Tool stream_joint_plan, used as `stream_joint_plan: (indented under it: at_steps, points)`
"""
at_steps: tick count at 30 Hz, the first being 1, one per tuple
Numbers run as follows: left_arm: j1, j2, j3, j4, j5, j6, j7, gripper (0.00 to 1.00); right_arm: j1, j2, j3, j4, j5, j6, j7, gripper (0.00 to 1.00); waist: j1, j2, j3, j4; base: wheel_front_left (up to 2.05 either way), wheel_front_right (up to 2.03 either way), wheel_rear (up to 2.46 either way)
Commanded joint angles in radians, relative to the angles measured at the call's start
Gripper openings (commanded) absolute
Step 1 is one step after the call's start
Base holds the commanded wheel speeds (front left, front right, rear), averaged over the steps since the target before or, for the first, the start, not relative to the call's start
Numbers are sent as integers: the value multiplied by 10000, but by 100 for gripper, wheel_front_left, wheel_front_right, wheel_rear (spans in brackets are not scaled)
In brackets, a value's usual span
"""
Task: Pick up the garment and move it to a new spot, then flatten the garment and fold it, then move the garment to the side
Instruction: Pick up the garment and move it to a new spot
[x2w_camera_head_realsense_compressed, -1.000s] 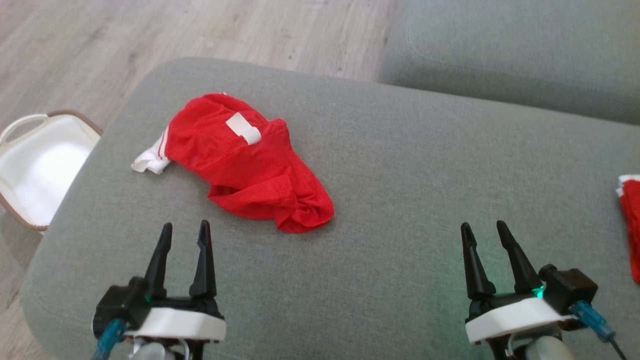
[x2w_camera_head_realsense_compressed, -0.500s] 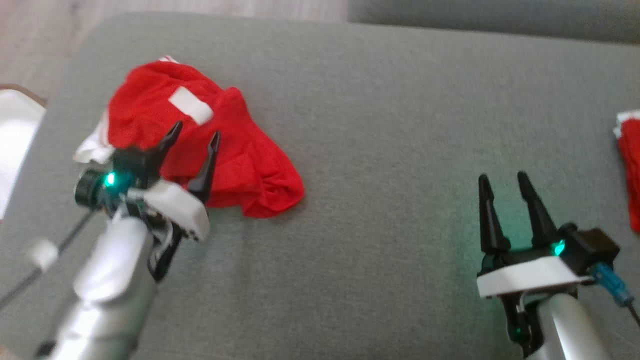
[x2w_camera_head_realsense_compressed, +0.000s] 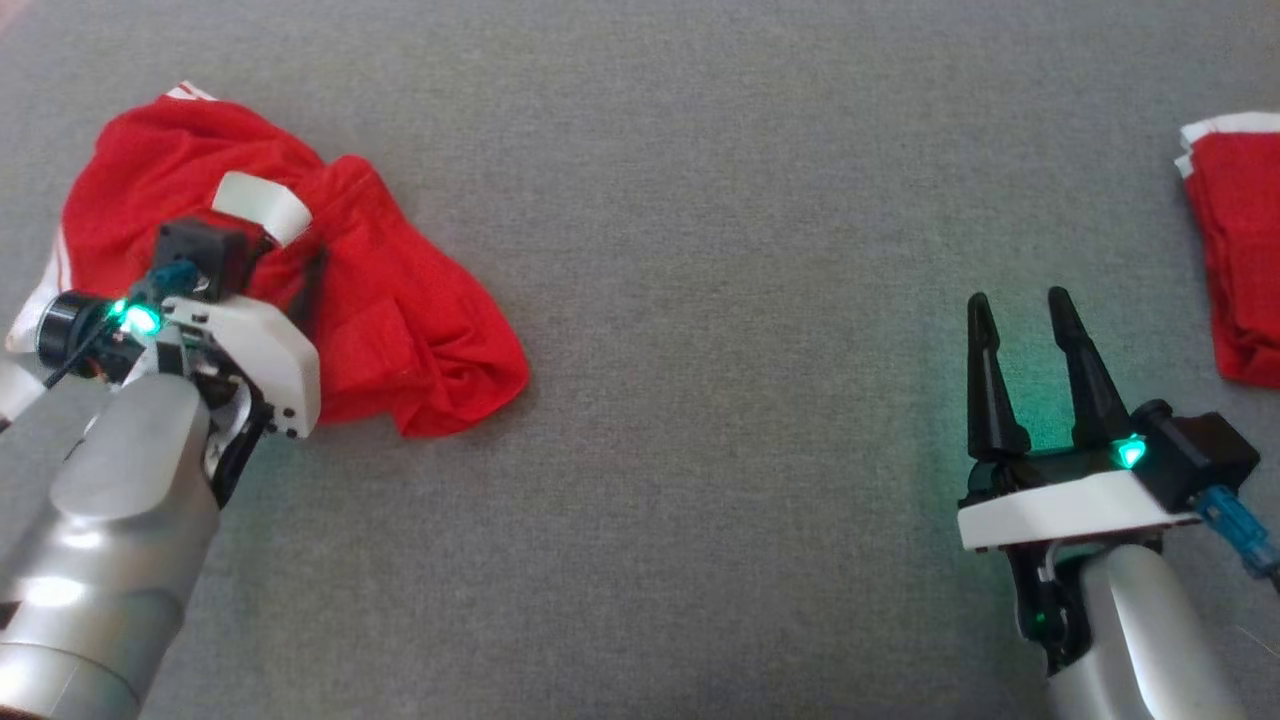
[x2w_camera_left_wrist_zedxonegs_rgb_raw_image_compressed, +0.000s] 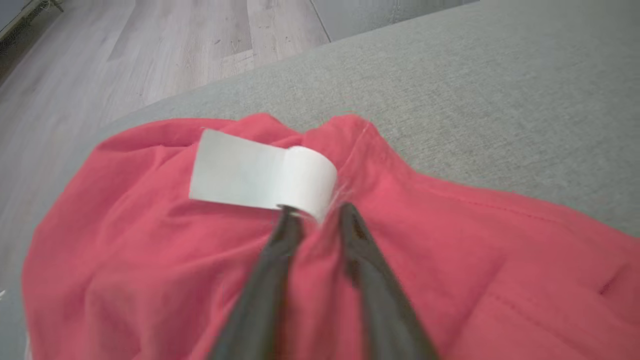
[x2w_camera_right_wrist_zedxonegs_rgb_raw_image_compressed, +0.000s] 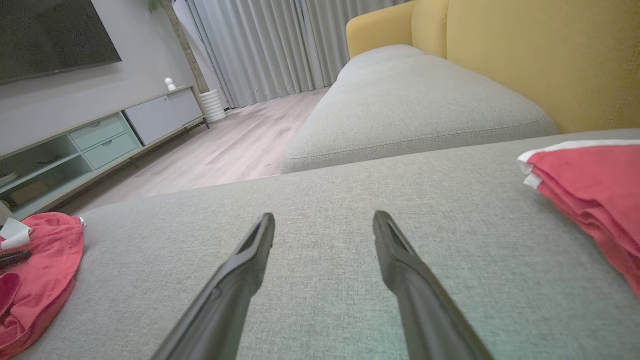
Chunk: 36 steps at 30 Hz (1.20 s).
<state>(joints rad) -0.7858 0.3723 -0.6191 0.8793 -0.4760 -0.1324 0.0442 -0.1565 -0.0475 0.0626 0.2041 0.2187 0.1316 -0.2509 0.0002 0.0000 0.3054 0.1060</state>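
Sofa cushion (x2w_camera_head_realsense_compressed: 700, 420), grey fabric, carried everything. Your garment (x2w_camera_head_realsense_compressed: 400, 330), the crumpled red one, lay at 9 o'clock in the head view. It was bunched, not flat, so I read this as the pick-up step with no flattening done yet.

Left end effector (x2w_camera_left_wrist_zedxonegs_rgb_raw_image_compressed: 317, 215) was down on the garment. Its tips were sunk into the cloth at 6 o'clock of the curled white label (x2w_camera_left_wrist_zedxonegs_rgb_raw_image_compressed: 250, 172), straddling a raised ridge of fabric. The fingers stood partly apart with red cloth between them; I couldn't tell if they had bitten. My guess is you aimed at the ridge because a flat layer gives thin fingers nothing to pinch.

Right end effector (x2w_camera_head_realsense_compressed: 1018, 297) was at 4 o'clock over bare cushion, fingers wide apart and holding nothing. It was well apart from the garment, probably parked clear. A folded red stack (x2w_camera_head_realsense_compressed: 1240, 270) sat at its 2 o'clock, not touching.
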Motion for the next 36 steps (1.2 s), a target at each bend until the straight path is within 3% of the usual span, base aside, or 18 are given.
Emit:
stream_joint_plan:
  at_steps: [1,7,12,18,23,32,36]
  points:
    - [-557,492,207,-126,-141,18,-390,0,-295,-28,236,-347,19,-9,-109,100,-2,0,35,-54,0,0,0]
    - [-891,566,-340,-820,-363,18,-2491,0,-306,-28,262,-217,50,-9,-109,100,-2,0,-306,-153,0,0,0]
    - [-1053,681,-331,-1919,-292,18,-3026,0,-202,-28,211,-152,105,-9,-109,100,-2,0,-733,-189,0,0,0]
    - [-517,711,702,-4991,515,55,-3056,0,-14,-28,192,-94,199,-9,-109,100,-2,0,-1354,-321,0,0,0]
    - [-108,791,784,-6199,1005,43,-3057,0,84,-28,215,-111,382,-9,-109,100,-2,0,-1600,-629,0,0,0]
    - [-595,1097,-76,-6328,1209,24,-2507,0,-147,-28,584,-243,833,-9,-109,100,-2,0,-1227,-1939,0,0,0]
    - [-1026,957,-656,-6000,1068,21,-2018,0,-362,-28,785,-345,1078,-9,-109,100,-2,0,-925,-2636,0,0,0]
